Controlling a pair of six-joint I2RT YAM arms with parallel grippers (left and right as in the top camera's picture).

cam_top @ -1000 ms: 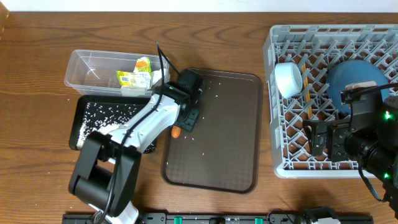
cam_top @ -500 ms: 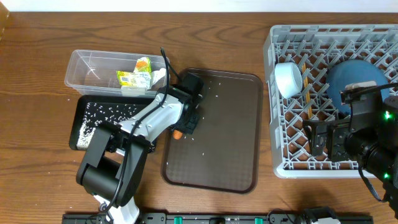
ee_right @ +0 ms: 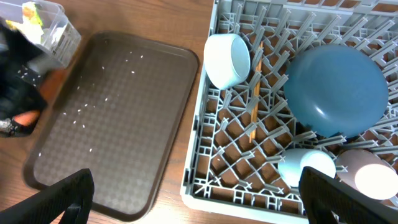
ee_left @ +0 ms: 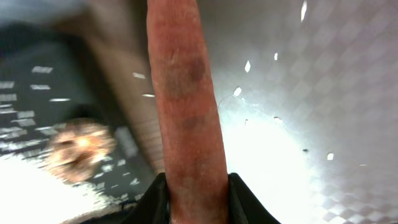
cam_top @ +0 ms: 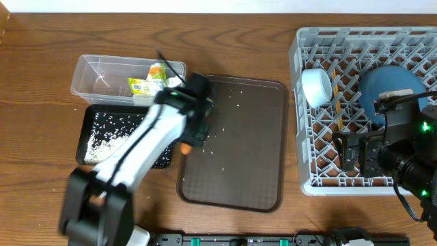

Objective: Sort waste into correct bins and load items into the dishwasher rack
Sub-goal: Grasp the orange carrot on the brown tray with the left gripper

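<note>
Orange carrot (ee_left: 183, 106) is now clamped in my left gripper (ee_left: 198, 205). The jaws are pinched on its near end and the rest juts up the middle of the wrist view. A second ago those jaws stood wider around it while it lay on the left lip of the serving tray (cam_top: 252, 150).

Since then the arm has swung toward the left of the overhead frame. Only the carrot's tip shows there, at the serving tray's left edge, just beside the black tray (cam_top: 87, 116). The wrist view is smeared by motion. At its left I see rice and a brown scrap (ee_left: 78, 149) on the black tray.

I judge the pick done, with carry and drop left. The black tray looks like the food bin, since the packets (cam_top: 147, 85) sit in the clear tub (cam_top: 95, 72).

My right gripper (ee_right: 199, 202) hangs wide open and empty over the rack (cam_top: 300, 102) at lower right, unmoved. The rack holds the plate (cam_top: 389, 89), bowl (cam_top: 316, 87), cups (ee_right: 305, 168) and chopsticks (ee_right: 253, 93). Loose rice grains (cam_top: 232, 96) remain on the serving tray.
</note>
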